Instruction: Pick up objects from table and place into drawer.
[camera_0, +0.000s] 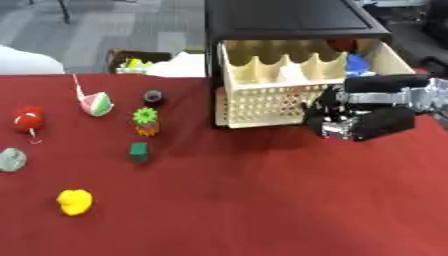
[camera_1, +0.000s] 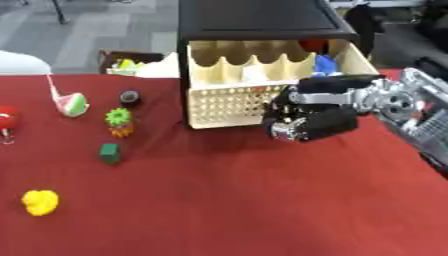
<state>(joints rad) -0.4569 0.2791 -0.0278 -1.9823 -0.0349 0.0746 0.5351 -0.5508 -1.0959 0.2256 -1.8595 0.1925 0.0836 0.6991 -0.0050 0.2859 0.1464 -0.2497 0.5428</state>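
The fingers (camera_1: 289, 127) of the right hand (camera_1: 319, 120) are curled downward at the front right corner of the drawer (camera_0: 262, 102), tips near the desk (camera_0: 262, 200); whether they hold anything I can't tell, since nothing shows between them. The hand sits just beside the drawer's perforated front, w/ the forearm running off to the right, so my guess is it's either just dropped sth in or is steadying the drawer.

The drawer is pulled out of a black cabinet (camera_0: 289, 17), which leaves its top open for drops from above. A blue thing (camera_0: 357, 64) and a red thing (camera_0: 343, 45) already lie at its back right.

The rest wait on the left of the desk, well apart from the hand (spread out, so each can be taken alone): a green block (camera_0: 139, 152), a pineapple toy (camera_0: 146, 121), a dark round thing (camera_0: 154, 97), a watermelon slice (camera_0: 97, 104), a red ball (camera_0: 28, 119), a grey lump (camera_0: 10, 160), a yellow toy (camera_0: 75, 201).

Left hand isn't in view. Task looks partway done.
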